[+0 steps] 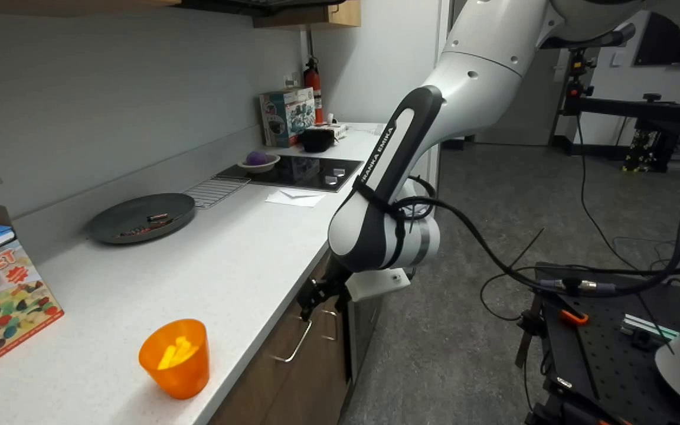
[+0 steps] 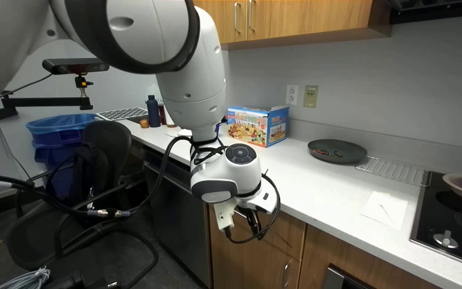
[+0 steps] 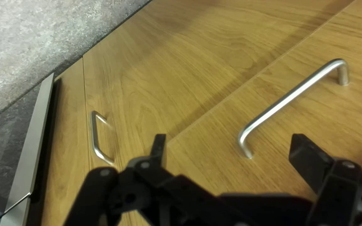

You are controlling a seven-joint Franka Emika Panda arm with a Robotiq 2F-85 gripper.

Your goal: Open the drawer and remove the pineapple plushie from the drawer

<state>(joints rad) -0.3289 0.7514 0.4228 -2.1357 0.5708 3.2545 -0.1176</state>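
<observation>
The drawer (image 3: 218, 125) is shut; its wood front and slim silver bar handle (image 3: 289, 97) show in the wrist view. The drawer front (image 1: 269, 339) and handle (image 1: 296, 343) also show in an exterior view, below the counter edge. My gripper (image 3: 229, 138) is open and empty, with its fingers apart in front of the drawer front. The near end of the handle appears between the fingertips, and neither finger appears to touch it. In an exterior view the gripper (image 1: 310, 300) is just beyond the handle's far end. The pineapple plushie is out of view.
The white counter (image 1: 228, 265) overhangs the drawer. An orange cup (image 1: 176, 360) with yellow pieces stands near its edge. A cupboard door handle (image 3: 97, 138) and a black-fronted oven (image 3: 31, 147) lie beside the drawer. A dark pan (image 2: 337, 151) and play-food box (image 2: 257, 124) are on the counter.
</observation>
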